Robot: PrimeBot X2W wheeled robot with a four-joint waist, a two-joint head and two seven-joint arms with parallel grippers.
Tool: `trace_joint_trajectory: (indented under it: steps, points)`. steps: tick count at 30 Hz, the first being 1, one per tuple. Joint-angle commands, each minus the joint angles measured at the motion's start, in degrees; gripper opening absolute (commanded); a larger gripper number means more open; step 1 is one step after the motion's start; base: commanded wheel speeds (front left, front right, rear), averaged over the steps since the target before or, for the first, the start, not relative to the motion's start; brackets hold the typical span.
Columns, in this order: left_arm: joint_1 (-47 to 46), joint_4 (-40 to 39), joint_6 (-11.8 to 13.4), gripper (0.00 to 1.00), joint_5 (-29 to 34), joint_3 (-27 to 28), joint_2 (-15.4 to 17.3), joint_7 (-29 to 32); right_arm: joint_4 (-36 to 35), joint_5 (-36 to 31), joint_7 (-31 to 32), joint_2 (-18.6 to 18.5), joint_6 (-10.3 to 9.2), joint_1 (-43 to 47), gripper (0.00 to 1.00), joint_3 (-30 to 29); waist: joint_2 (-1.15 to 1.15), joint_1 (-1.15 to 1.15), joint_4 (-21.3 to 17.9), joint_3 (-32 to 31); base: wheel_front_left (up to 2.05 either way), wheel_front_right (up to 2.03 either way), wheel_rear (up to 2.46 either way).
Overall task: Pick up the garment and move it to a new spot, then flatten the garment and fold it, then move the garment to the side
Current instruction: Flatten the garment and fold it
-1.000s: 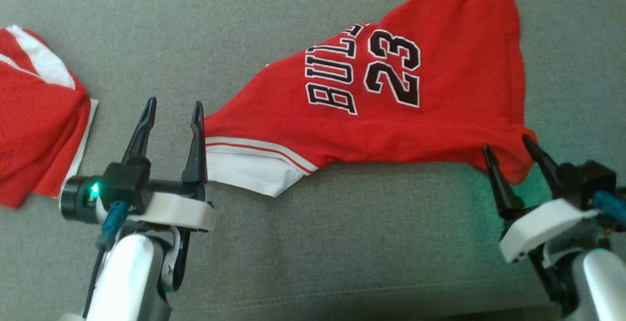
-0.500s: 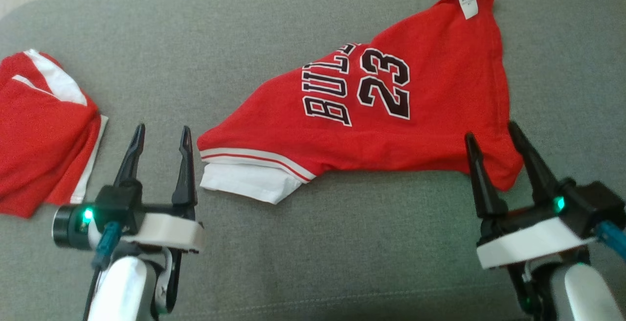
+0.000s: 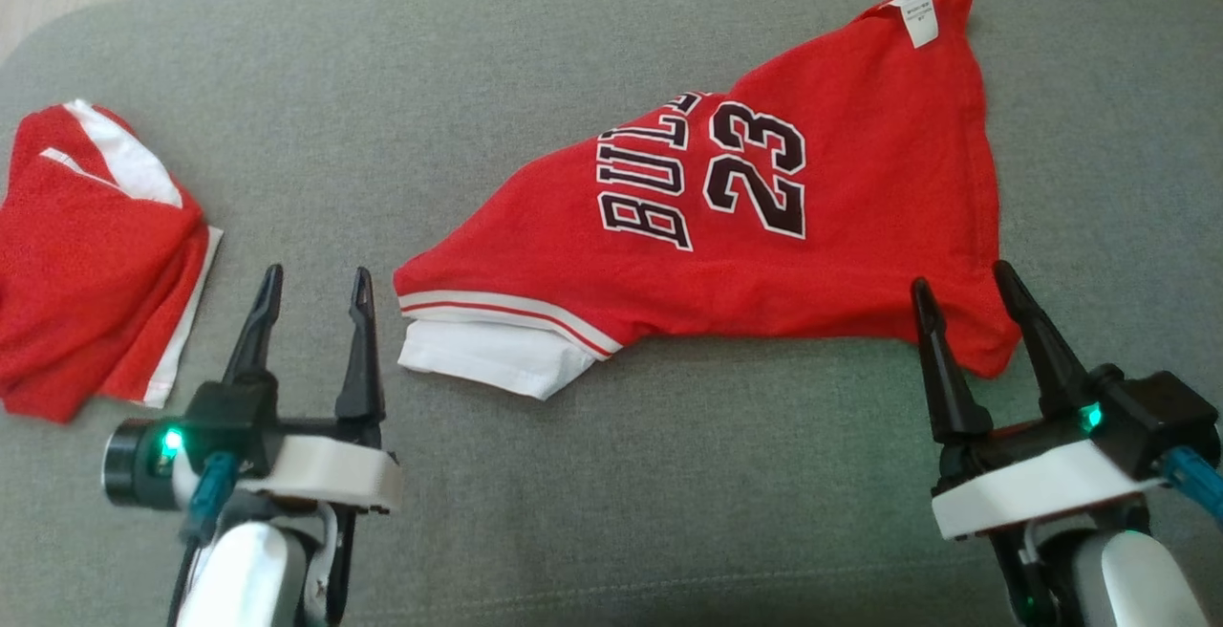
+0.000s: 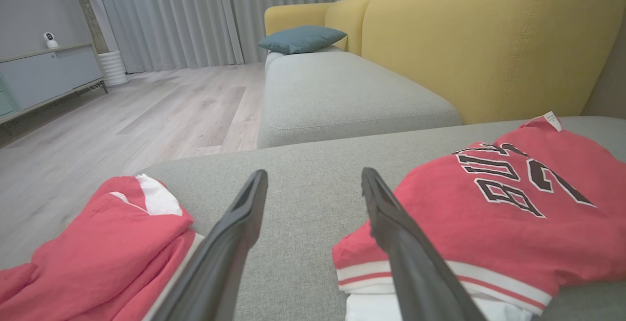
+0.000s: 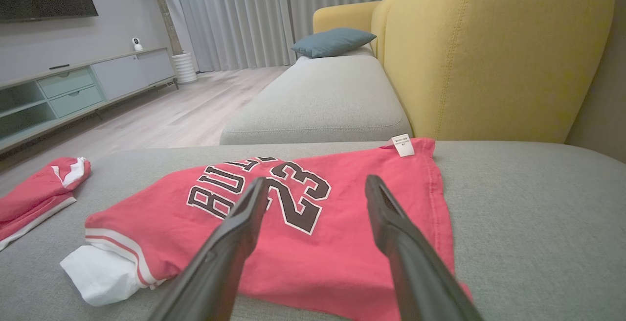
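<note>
Head view recorded the red jersey with black-and-white "23" lettering (image 3: 764, 235) lying rumpled and roughly triangular on the grey woven sofa seat (image 3: 611, 474), right of centre. Its white label (image 3: 915, 17) sat at the far corner, and a white sleeve (image 3: 487, 359) poked from beneath the striped hem at the near left. The team word beside the number was partly lost in a fold, and its last letter could not be read. The left gripper (image 3: 317, 270) stood with fingers spread, holding nothing, just beside that hem and apart from it. In the left wrist view one finger (image 4: 415, 262) covered part of the stripe. The right gripper (image 3: 960, 274) was likewise spread and empty, its tips overlapping the jersey's near right corner; contact with the cloth could not be determined. A second red-and-white garment (image 3: 86, 264) lay bunched well apart at the left, cut off by the frame edge. Right wrist view showed a yellow upholstered backrest (image 5: 489, 52) and a teal cushion (image 5: 332, 41) beyond.
</note>
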Motion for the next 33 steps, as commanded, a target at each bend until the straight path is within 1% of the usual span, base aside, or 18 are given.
trace_joint_trajectory:
  steps: [1,6,7,13,18,21,22,23,24,25,33]
  points:
    - [-1.47,-1.9,0.32,1.0,0.48,0.96,1.06,0.85,-1.76,0.48,-0.62,0.32,0.22,-1.56,1.0,1.07,0.0,0.0,-0.06,0.34,0.0,0.0,0.0]
    - [-1.45,-0.06,-0.65,1.0,-0.43,-1.0,0.13,5.05,-1.31,0.86,-0.81,0.58,0.22,-2.1,1.0,1.41,0.0,0.0,-0.46,1.99,0.0,0.0,0.0]
    - [-1.45,-0.06,-0.65,1.0,-0.43,-1.0,0.13,5.05,-1.31,0.86,-0.81,0.58,0.22,-2.1,1.0,1.41,0.0,0.0,-0.46,1.99,0.0,0.0,0.0]
    - [-3.33,5.53,-2.57,1.0,-2.42,-2.41,-0.31,11.84,-0.23,1.32,-0.98,0.65,0.22,-2.87,1.0,1.69,0.0,0.0,-1.15,4.38,0.0,0.0,0.0]
    - [-6.31,10.1,-3.53,1.0,-3.82,-2.05,-0.14,14.4,0.5,1.6,-1.15,0.56,0.22,-3.61,1.0,1.5,0.0,0.0,-1.92,5.75,0.0,0.0,0.0]
    - [-7.77,12.44,-4.6,1.0,-4.66,-2.31,-0.02,16.16,0.97,1.78,-0.93,0.54,0.22,-3.56,1.0,0.91,0.0,0.0,-2.17,6.16,0.0,0.0,0.0]
    - [-8.08,13.27,-5.1,0.96,-4.9,-2.57,0.13,17.23,1.17,1.75,-0.7,0.45,0.22,-3.5,1.0,0.74,0.0,0.0,-2.28,6.27,0.0,0.0,0.0]
    - [-8.33,13.9,-5.56,0.43,-5.23,-2.74,0.24,18.19,1.44,1.72,-0.31,0.33,0.22,-3.39,1.0,0.5,0.0,0.0,-2.4,6.31,0.0,0.0,0.0]
    - [-8.59,14.19,-5.9,0.06,-5.46,-2.81,0.37,18.61,1.68,1.7,0.11,0.15,0.22,-3.28,1.0,0.22,0.0,0.0,-2.51,6.33,0.0,0.0,0.0]
    - [-8.75,14.42,-6.13,0.0,-5.65,-2.84,0.56,19.08,1.89,1.7,0.49,-0.03,0.22,-3.17,1.0,-0.21,0.0,0.0,-2.6,6.35,0.0,0.0,0.0]
    - [-7.86,12.55,-5.71,0.0,-6.02,-3.1,1.34,20.74,6.64,2.4,7.41,-1.45,0.22,-1.1,1.0,-6.97,0.0,0.0,-2.9,6.46,0.0,0.0,0.0]
